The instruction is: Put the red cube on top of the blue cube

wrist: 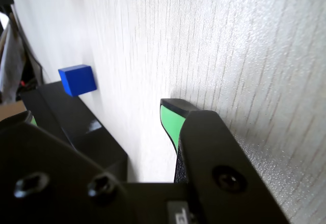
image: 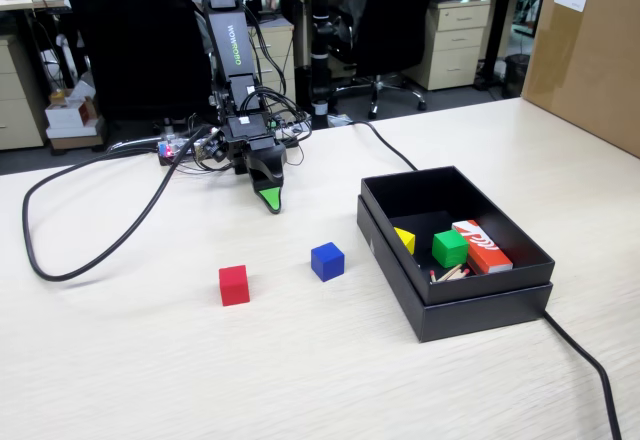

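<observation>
Nothing of the stacking is done yet, judging by how things lie. In the fixed view, going left to right: the red cube (image: 234, 285) sits alone on the bare bench (image: 150, 360), well apart from the pincer (image: 269, 200). The blue cube (image: 327, 261) rests on the bench to its right, with clear space between the two. Further right stands a black box (image: 455, 305) holding a yellow block (image: 405, 240), a green cube (image: 450, 248) and a red and white carton (image: 481, 246). The pincer hangs low at the arm's base, behind both cubes, holding nothing. All of the work is left: reach the red cube, grasp it, carry it over and set it on the blue one.

Whether the jaws are wide or narrow I cannot tell: only one green tip shows clearly in either view. In the wrist view the red cube is cut off at the top edge, and dark housing fills the lower frame. Small sticks in the box are hard to make out.
</observation>
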